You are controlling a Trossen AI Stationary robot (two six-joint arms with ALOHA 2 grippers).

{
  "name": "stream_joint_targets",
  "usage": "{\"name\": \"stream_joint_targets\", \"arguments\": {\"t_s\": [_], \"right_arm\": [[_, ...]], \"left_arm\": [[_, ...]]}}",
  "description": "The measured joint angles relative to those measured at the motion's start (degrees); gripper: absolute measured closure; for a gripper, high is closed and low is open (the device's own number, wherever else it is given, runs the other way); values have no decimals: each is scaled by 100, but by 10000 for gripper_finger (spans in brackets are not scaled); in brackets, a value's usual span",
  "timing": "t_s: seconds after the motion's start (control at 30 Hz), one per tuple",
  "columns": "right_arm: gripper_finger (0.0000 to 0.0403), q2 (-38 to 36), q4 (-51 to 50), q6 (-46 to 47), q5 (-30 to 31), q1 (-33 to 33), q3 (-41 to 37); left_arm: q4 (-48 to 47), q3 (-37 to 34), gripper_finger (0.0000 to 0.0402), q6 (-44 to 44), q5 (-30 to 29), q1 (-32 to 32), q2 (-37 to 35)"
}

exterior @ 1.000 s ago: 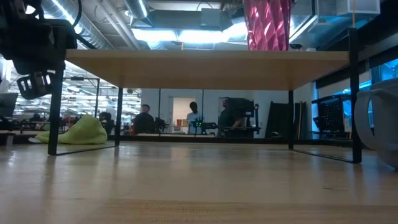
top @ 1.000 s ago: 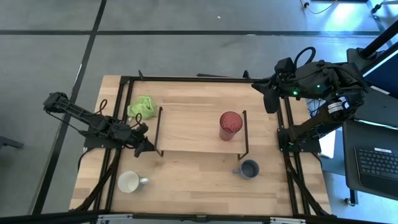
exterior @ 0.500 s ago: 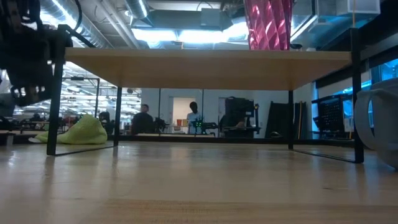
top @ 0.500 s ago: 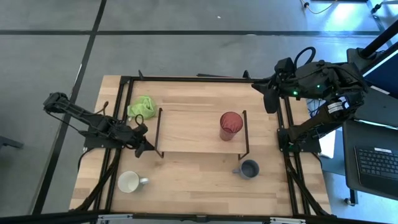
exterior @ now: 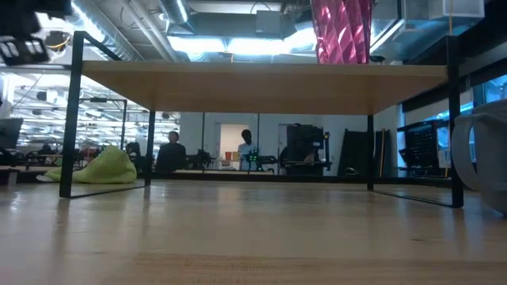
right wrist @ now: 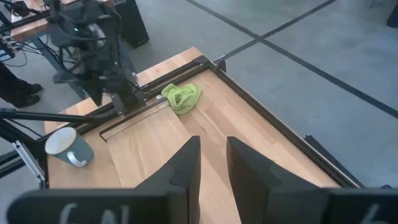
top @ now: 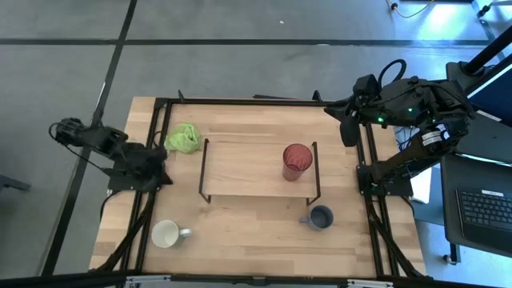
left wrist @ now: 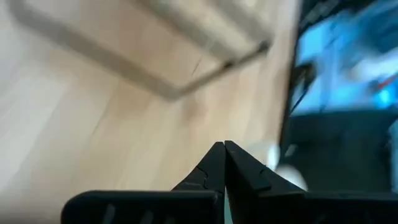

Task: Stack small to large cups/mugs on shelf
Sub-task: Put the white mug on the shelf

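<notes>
Red tumbler (top: 296,162) upright on shelf (top: 244,168)

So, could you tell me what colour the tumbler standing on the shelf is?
The tumbler is red, seen best in the high view.

Both arms are showing as dark, near-black jointed links, with the right arm (top: 400,104) looking bulkier, trailing a looped black cable at its top and glowing with a small green light on its body. The left arm (top: 104,144) is looking slimmer. Each gripper is ending in two flat, dark, tapering fingers (right wrist: 183,168).
</notes>
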Motion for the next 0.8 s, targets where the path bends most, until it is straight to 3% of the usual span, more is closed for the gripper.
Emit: {"name": "stream_joint_targets", "arguments": {"t_s": [0.1,0.2,0.3,0.47,0.8], "right_arm": [[324,0,-18,4,2,-13,1],[324,0,-16,23,-4,-11,1],[324,0,-34,138,-4,-11,-1],[324,0,-239,300,10,-11,1],[324,0,-295,267,101,-11,0]], "left_arm": [[-830,433,402,0,664,-2,414],[-812,437,402,59,1465,-44,854],[-655,428,402,275,1831,-227,1377],[-541,423,402,264,1830,-559,1874],[-372,423,402,374,1530,-673,2008]]}}
